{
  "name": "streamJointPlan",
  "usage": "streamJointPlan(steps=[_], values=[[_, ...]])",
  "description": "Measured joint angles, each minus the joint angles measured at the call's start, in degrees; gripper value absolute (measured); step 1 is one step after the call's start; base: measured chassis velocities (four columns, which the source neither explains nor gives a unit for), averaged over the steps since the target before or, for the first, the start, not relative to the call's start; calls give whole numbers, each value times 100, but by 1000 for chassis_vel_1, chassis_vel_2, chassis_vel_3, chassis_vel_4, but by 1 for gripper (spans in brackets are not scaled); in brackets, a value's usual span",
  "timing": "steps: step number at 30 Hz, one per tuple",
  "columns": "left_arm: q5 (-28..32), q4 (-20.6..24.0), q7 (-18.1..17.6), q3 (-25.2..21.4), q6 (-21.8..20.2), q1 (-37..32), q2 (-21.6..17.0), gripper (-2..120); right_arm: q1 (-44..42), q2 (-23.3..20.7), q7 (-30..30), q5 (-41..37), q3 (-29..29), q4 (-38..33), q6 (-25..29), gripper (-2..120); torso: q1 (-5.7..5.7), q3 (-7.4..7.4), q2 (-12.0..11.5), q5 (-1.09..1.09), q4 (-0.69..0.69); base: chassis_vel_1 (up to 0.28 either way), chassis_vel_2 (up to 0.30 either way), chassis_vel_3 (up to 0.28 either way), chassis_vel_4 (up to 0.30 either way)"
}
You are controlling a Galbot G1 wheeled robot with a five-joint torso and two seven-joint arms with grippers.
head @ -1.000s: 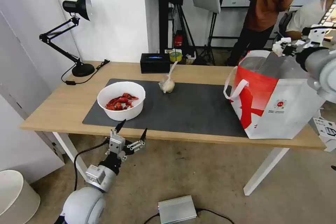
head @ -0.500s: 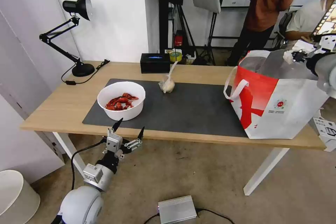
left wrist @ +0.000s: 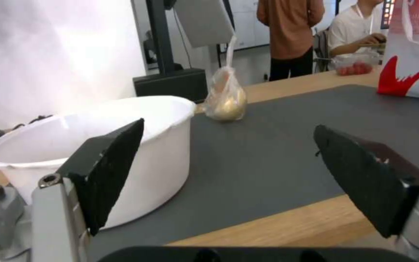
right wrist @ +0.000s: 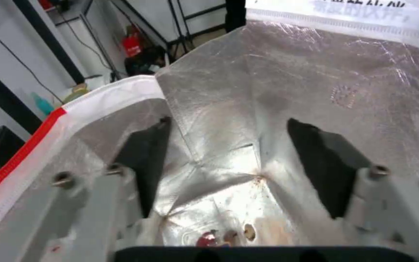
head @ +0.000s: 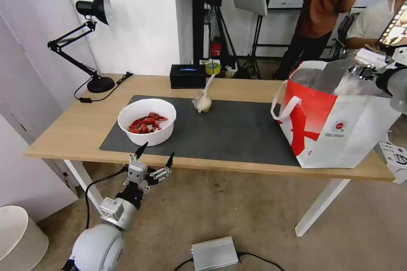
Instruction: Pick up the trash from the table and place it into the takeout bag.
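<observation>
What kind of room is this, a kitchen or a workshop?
Probably a lab or studio set up for testing, not a kitchen: a plain table with a desk lamp, light stands behind, and an electronics box on the bare floor.

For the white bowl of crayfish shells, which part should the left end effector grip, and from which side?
Probably the near rim of the white bowl, approached from the table's front edge, where the open left end effector hangs. One finger inside the wall, one outside: the bowl looks too wide to span, and stands upright and open-topped.
</observation>
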State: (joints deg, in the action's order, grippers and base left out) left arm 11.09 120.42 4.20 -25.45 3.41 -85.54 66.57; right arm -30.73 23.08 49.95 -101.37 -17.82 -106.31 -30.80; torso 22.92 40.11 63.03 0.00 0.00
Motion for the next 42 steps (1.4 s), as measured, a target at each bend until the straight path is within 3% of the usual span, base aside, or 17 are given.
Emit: streamJointPlan(steps=[7, 10, 11, 14, 20, 24, 42], values=[[-6, 19, 0, -17, 0, -31, 8, 91, -21, 18, -197, 260, -2, -84, 83, 88, 0, 0, 0, 0, 0, 0, 0, 0, 0], [-6, 22, 0, -45, -1, -39, 12, 91, -136, 38, -978, 1076, -9, -245, 526, 99, 0, 0, 0, 0, 0, 0, 0, 0, 0], [-6, 22, 0, -45, -1, -39, 12, 91, -136, 38, -978, 1076, -9, -245, 526, 99, 0, 0, 0, 0, 0, 0, 0, 0, 0], [-6, 24, 0, -69, -1, -49, 23, 91, -303, 100, -1705, 1753, -10, -485, 1148, 100, 0, 0, 0, 0, 0, 0, 0, 0, 0], [-6, 22, 0, -102, -1, -69, 87, 91, -652, 228, -2236, 2462, -27, -773, 1758, 100, 0, 0, 0, -1, 1, 0, 0, 0, 0], [-28, 20, 1, -110, -1, -114, 184, 91, -1371, 502, -2703, 3272, -169, -1098, 2592, 100, 0, 0, 0, 0, 0, 0, 0, 0, 0], [-113, 34, -2, -400, 23, -192, 404, 91, -3100, 1673, -3204, 5863, -193, -1525, 3968, 100, -1, -1, -1, 0, 0, 0, 0, 0, 0]])
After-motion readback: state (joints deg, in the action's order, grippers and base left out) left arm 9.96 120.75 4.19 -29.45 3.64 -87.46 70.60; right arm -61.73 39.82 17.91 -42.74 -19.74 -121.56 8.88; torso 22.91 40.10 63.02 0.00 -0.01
